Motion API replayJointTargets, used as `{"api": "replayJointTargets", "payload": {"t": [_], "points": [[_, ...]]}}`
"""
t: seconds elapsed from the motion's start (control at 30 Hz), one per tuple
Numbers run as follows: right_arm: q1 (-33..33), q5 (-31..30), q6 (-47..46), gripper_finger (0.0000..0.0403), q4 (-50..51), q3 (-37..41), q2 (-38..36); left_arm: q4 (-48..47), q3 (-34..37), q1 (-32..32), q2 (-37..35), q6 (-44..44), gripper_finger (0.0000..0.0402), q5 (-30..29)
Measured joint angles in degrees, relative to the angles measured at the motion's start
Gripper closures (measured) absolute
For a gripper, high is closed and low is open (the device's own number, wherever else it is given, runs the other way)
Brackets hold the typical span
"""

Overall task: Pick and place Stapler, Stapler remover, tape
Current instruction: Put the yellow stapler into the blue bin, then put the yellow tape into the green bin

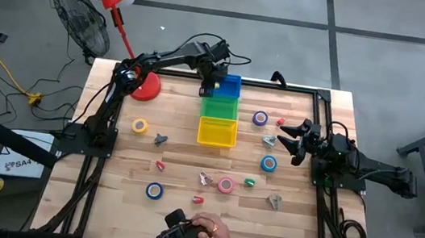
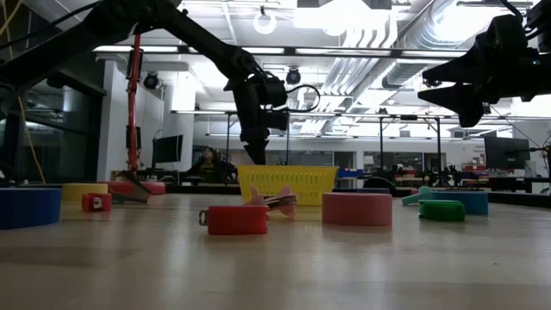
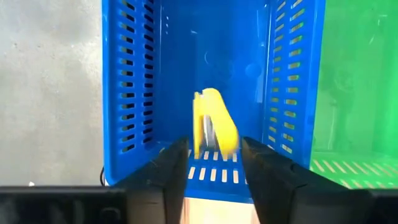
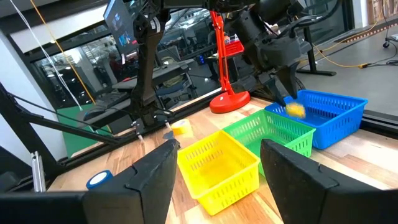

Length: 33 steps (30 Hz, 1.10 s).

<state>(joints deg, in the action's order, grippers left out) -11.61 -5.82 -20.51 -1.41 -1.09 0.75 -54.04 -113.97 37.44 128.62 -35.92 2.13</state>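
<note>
At the near edge of the light wooden tabletop (image 1: 105, 203) a person's hand (image 1: 206, 234) rests on a dark object. Just beyond lie the ring-shaped tape rolls: a blue roll of tape (image 1: 154, 191) to the left, a pink roll of tape (image 1: 225, 185) near the middle, another blue one (image 1: 269, 163) towards the right, then a yellow roll of tape (image 1: 139, 125) farther left and a purple roll of tape (image 1: 260, 118) farther right, with small red, green and grey pieces scattered between them. The right gripper (image 1: 296, 142) hovers near the right-hand blue roll, its fingers spread apart and empty. Farther on stand three slotted plastic baskets in a row: the yellow basket (image 1: 217, 132), the green basket (image 1: 220, 107) and the blue basket (image 1: 228, 84). The left gripper (image 3: 214, 163) hangs over the blue basket, fingers parted, and a blurred yellow object (image 3: 215, 121), possibly a stapler, sits loose just past its tips inside that basket.
</note>
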Motion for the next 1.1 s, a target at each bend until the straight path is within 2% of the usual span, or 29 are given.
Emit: {"api": "replayJointTargets", "payload": {"t": [0.13,0.3,0.5,1.0,1.1], "points": [[-0.01,0.0,0.0,0.018,0.0,0.0,0.0,0.13,0.0,0.01,0.0,0.0,0.0226,-0.02],[0.01,0.0,0.0,0.0181,0.0,0.01,-0.01,-1.11,-0.43,0.01,-0.01,-1.36,0.022,-0.13],[0.0,0.0,0.0,0.018,0.0,0.0,-0.02,-9.34,-3.8,0.05,-1.14,-1.45,0.022,-0.37],[0.01,0.0,0.0,0.0181,0.0,0.0,0.0,-28.91,-3.5,0.07,-6.68,3.71,0.022,-0.21],[0.0,0.0,0.0,0.018,0.0,-0.02,-0.02,-31.96,-3.5,0.07,-7.52,5.7,0.022,-1.61]]}}
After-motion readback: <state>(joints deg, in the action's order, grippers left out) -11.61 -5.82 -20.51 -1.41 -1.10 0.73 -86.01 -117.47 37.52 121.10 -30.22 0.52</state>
